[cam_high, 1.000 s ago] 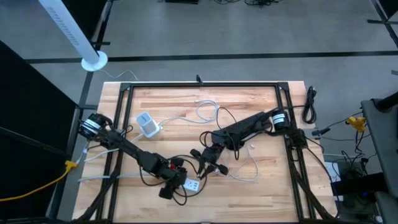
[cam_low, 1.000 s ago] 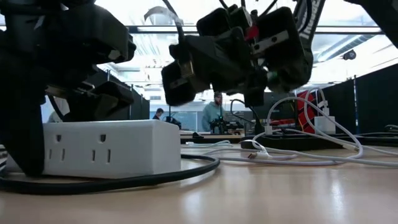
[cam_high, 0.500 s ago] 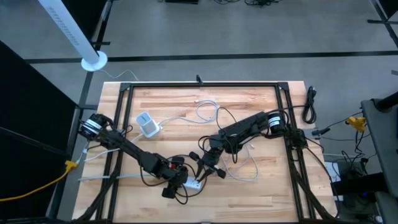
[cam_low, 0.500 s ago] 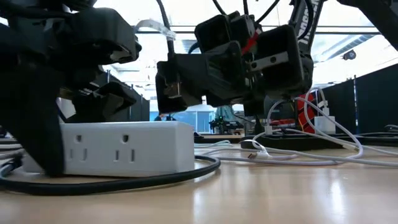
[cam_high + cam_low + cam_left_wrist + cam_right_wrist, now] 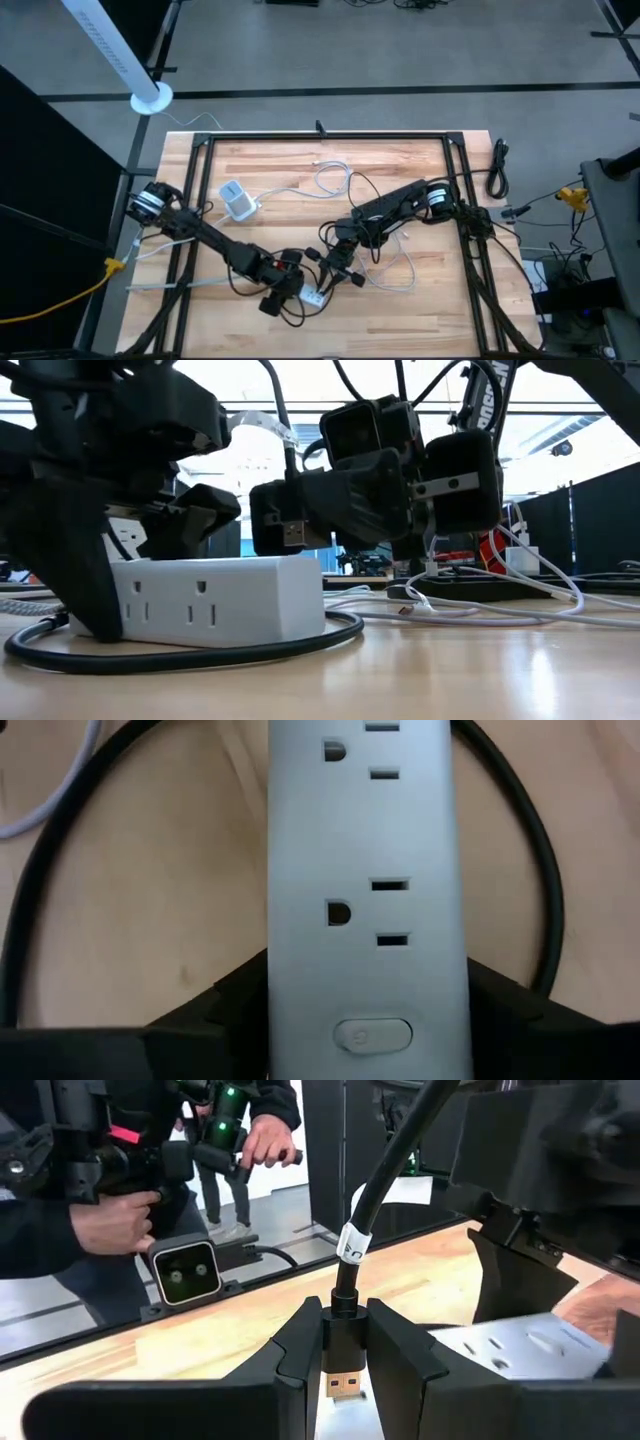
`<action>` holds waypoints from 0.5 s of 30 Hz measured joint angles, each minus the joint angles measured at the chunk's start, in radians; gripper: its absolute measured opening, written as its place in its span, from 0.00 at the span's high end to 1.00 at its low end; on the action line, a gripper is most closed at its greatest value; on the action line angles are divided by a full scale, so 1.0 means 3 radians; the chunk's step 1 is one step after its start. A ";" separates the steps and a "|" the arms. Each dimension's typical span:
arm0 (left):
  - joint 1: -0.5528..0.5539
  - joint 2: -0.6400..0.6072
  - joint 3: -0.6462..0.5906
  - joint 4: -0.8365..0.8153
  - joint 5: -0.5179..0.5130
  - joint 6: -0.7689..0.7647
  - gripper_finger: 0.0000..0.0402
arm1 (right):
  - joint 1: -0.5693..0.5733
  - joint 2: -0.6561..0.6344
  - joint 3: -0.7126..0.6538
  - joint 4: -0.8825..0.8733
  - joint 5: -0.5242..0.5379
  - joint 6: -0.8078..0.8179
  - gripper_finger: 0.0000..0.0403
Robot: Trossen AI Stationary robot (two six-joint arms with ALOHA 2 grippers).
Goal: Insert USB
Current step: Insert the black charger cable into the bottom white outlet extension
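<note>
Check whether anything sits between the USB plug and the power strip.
Nothing visible does. The right tool holds the USB plug in the air just above the end of the power strip, which the left tool grips; only open air shows between plug and strip.

The power strip (image 5: 215, 596) lies on the table (image 5: 400, 170) near its front edge, a black cable looped around it. The USB plug (image 5: 292, 532) hangs just above the strip's right end. A charger (image 5: 238, 200) sits well behind, to the left.
</note>
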 joint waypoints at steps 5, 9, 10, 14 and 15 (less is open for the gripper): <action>0.0028 -0.0001 0.0000 0.0002 0.0002 0.0001 0.49 | 0.0002 0.0000 0.0009 -0.0014 0.0031 0.0000 0.87; 0.0029 -0.0001 0.0000 0.0041 0.0029 0.0012 0.49 | 0.0002 0.0000 0.0007 -0.0095 0.0030 -0.0080 0.87; 0.0029 -0.0001 0.0000 0.0049 0.0030 0.0017 0.49 | 0.0002 0.0000 0.0007 -0.0095 0.0027 -0.0080 0.87; 0.0028 -0.0001 0.0000 0.0078 0.0032 0.0023 0.49 | 0.0002 0.0000 0.0007 -0.0124 0.0010 -0.0132 0.87; 0.0028 -0.0001 0.0000 0.0084 0.0032 0.0029 0.49 | 0.0002 0.0000 0.0007 -0.0158 0.0009 -0.0163 0.87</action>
